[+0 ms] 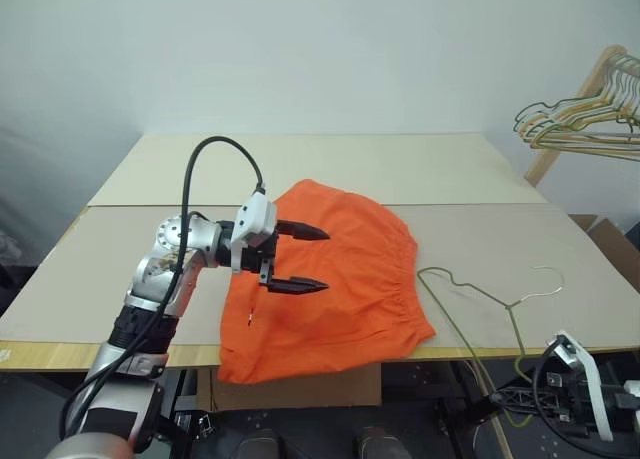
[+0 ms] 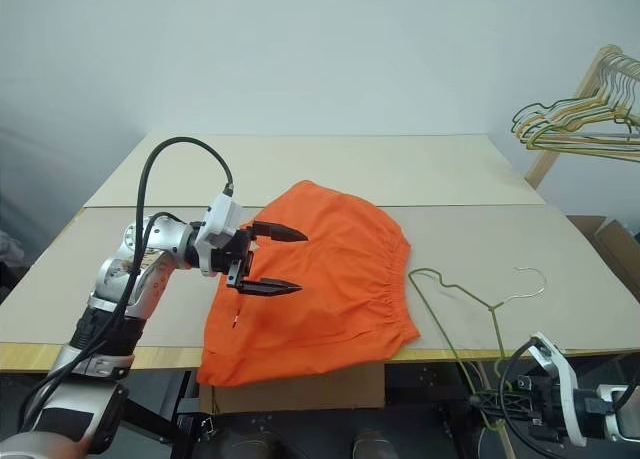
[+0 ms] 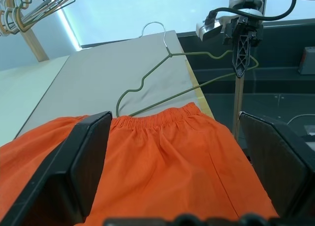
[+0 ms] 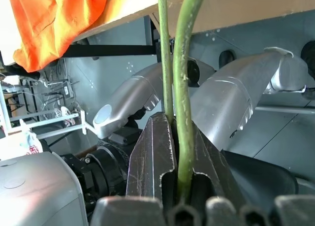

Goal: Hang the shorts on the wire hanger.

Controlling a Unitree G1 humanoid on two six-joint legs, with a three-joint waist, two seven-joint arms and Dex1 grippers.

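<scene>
The shorts [image 1: 330,279] are of bright orange cloth, soft and a little wrinkled, with a gathered elastic waistband along the edge that faces the hanger. They lie spread flat on the counter [image 1: 120,269], and one part hangs over the near edge. The counter has a matte grey-beige sheet on a paler board, and its front edge looks like light wood.

The hanger [image 1: 480,299] is one thin olive-grey wire, bent to a triangle with a small shiny hook. Its hook and shoulder are held up over the counter just beside the waistband, and its lower part reaches out past the near edge. There the right end effector [image 2: 490,399] is clamped on it: in the right wrist view the two black fingers [image 4: 152,157] are pressed together with the green wire between them. This end effector sits low, about level with the counter top.

The left end effector [image 1: 295,259] hovers over the shorts, pointing sideways toward the hanger, almost level. Its two black pointed fingers [image 1: 300,232] stand wide apart with nothing between them. The left arm is silver metal with a black cable that loops above it.

A cluster of gold and dark wire hangers [image 1: 585,119] hangs on a wooden rack at the far right.
</scene>
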